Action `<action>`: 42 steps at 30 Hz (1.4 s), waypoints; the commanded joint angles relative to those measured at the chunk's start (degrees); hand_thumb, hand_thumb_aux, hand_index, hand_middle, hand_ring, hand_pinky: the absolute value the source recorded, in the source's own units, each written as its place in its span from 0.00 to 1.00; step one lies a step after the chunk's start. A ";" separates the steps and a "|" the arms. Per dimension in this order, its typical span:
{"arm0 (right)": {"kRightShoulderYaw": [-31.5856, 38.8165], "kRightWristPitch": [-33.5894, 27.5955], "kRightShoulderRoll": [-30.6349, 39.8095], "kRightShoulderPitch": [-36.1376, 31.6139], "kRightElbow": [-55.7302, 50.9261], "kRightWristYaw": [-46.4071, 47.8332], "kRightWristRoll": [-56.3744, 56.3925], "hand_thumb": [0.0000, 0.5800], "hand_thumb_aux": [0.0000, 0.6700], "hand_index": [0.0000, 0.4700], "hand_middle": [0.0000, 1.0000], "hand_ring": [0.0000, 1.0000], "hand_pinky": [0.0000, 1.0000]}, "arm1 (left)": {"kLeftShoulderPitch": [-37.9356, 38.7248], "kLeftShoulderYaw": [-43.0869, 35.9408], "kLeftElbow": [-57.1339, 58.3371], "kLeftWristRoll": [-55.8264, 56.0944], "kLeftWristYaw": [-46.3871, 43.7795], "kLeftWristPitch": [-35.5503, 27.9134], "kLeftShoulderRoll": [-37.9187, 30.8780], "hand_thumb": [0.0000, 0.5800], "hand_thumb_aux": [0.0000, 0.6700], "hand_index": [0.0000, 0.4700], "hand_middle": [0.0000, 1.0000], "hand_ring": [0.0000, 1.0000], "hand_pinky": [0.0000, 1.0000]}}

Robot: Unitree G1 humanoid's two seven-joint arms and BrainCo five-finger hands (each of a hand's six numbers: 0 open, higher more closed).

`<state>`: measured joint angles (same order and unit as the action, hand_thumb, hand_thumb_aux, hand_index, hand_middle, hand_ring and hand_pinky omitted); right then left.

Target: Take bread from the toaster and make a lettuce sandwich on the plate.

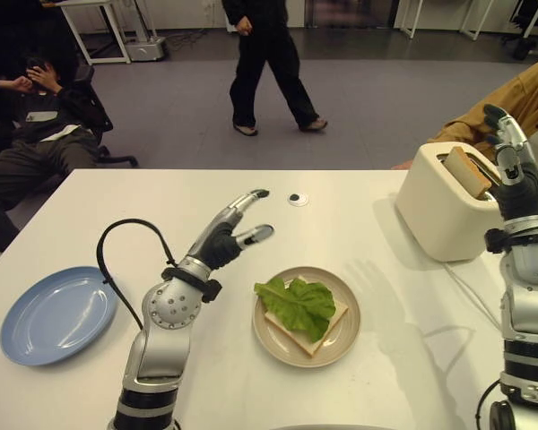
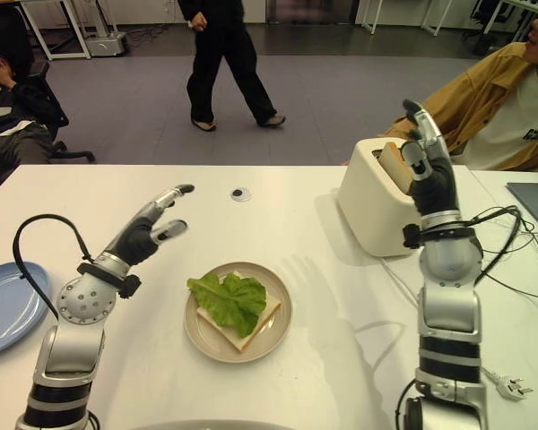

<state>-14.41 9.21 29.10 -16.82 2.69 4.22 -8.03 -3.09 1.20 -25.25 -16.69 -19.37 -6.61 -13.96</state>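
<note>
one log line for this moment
right hand open beside toast in toaster | left hand open | plate: bread slice topped with lettuce | sandwich not yet topped

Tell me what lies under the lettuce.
A bread slice on the beige plate; only its edges show. The lettuce covers its middle, so anything between is hidden.
</note>
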 commanded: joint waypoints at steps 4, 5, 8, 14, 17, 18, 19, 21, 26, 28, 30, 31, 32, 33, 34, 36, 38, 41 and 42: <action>5.26 5.29 11.35 -6.14 -26.61 -9.48 -17.02 0.00 0.00 0.00 0.00 0.00 0.00 | 5.56 10.60 3.07 21.56 3.67 0.53 8.69 0.00 0.00 0.00 0.00 0.00 0.00; 6.71 5.88 11.94 -7.36 -30.56 -10.37 -18.40 0.00 0.00 0.00 0.00 0.00 0.00 | 6.35 11.33 3.70 22.77 3.90 1.20 8.79 0.00 0.00 0.00 0.00 0.00 0.00; 11.03 7.22 12.09 -10.59 -40.35 -13.06 -21.68 0.63 0.39 0.39 0.00 0.00 0.00 | 7.85 12.10 5.23 24.15 4.51 2.95 8.54 0.00 0.00 0.00 0.00 0.00 0.00; 16.35 10.44 11.69 -16.96 -55.09 -19.46 -24.05 0.98 0.87 0.87 0.00 0.00 0.00 | 9.98 11.50 4.81 25.73 4.71 5.33 8.05 0.00 0.00 0.00 0.00 0.00 0.00; 17.73 11.83 11.91 -18.14 -56.90 -22.00 -23.59 1.00 0.98 0.98 0.00 0.00 0.00 | 10.54 11.13 4.56 25.91 4.91 6.09 7.78 0.00 0.00 0.00 0.00 0.00 0.00; 18.10 12.21 12.00 -18.50 -57.11 -22.64 -23.42 1.00 1.00 1.00 0.00 0.00 0.00 | 10.69 11.08 4.42 25.99 4.99 6.30 7.72 0.00 0.00 0.00 0.00 0.00 0.00; 18.37 12.53 12.12 -18.78 -57.31 -23.09 -23.26 1.00 1.00 1.00 0.00 0.00 0.00 | 10.77 10.99 4.34 26.06 5.05 6.56 7.65 0.00 0.00 0.00 0.00 0.00 0.00; 18.80 12.96 12.41 -19.13 -57.64 -23.72 -23.01 1.00 1.00 1.00 0.00 0.00 0.00 | 10.81 10.64 4.28 25.98 5.17 7.01 7.56 0.00 0.00 0.00 0.00 0.00 0.00; 18.83 14.41 12.86 -19.50 -56.49 -25.78 -22.03 1.00 1.00 1.00 0.00 0.00 0.00 | 10.95 10.06 4.34 25.58 5.61 7.95 7.36 0.00 0.00 0.00 0.00 0.00 0.00; 17.33 16.22 13.47 -19.42 -53.94 -28.55 -21.19 1.00 1.00 1.00 0.00 0.00 0.00 | 10.89 9.97 4.34 25.59 5.82 8.15 7.36 0.00 0.00 0.00 0.00 0.00 0.00; 14.85 18.57 14.02 -19.12 -50.23 -31.43 -19.62 1.00 1.00 1.00 0.00 0.00 0.00 | 10.79 9.95 4.33 25.66 6.02 8.29 7.39 0.00 0.00 0.00 0.00 0.00 0.00; 13.73 19.53 14.23 -18.84 -48.34 -32.46 -18.98 1.00 1.00 1.00 0.00 0.00 0.00 | 10.76 9.93 4.34 25.71 6.11 8.34 7.41 0.00 0.00 0.00 0.00 0.00 0.00; 12.41 20.53 14.28 -18.34 -45.97 -33.14 -18.11 1.00 1.00 1.00 0.00 0.00 0.00 | 10.74 9.88 4.38 25.75 6.22 8.44 7.44 0.00 0.00 0.00 0.00 0.00 0.00; 11.31 21.51 14.20 -17.75 -43.31 -33.44 -17.27 1.00 1.00 1.00 0.00 0.00 0.00 | 10.74 9.80 4.40 25.77 6.36 8.56 7.50 0.00 0.00 0.00 0.00 0.00 0.00; 10.37 22.28 13.94 -17.11 -40.62 -33.26 -16.26 1.00 1.00 1.00 0.00 0.00 0.00 | 10.74 9.75 4.42 25.80 6.45 8.67 7.53 0.00 0.00 0.00 0.00 0.00 0.00; 8.86 23.14 12.91 -15.52 -34.29 -31.17 -13.57 1.00 1.00 1.00 0.00 0.00 0.00 | 10.63 9.60 4.52 25.83 6.65 8.85 7.59 0.00 0.00 0.00 0.00 0.00 0.00; 8.44 22.85 10.93 -13.57 -26.13 -25.66 -7.94 1.00 1.00 1.00 0.00 0.00 0.00 | 10.55 9.50 4.57 25.88 6.79 8.99 7.60 0.00 0.00 0.00 0.00 0.00 0.00; 10.33 15.42 7.44 -10.22 -11.11 -11.91 7.58 1.00 1.00 1.00 0.00 0.00 0.00 | 10.47 9.40 4.52 26.00 6.97 9.14 7.56 0.00 0.00 0.00 0.00 0.00 0.00; 11.76 10.31 6.59 -8.65 -5.69 -6.24 14.33 1.00 1.00 1.00 0.00 0.00 0.00 | 10.38 9.26 4.45 25.98 7.07 9.08 7.55 0.00 0.00 0.00 0.00 0.00 0.00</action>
<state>-4.79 26.96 37.38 -28.32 -11.81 -10.83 -4.27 7.04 10.77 -20.68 9.11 -12.67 2.58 -5.95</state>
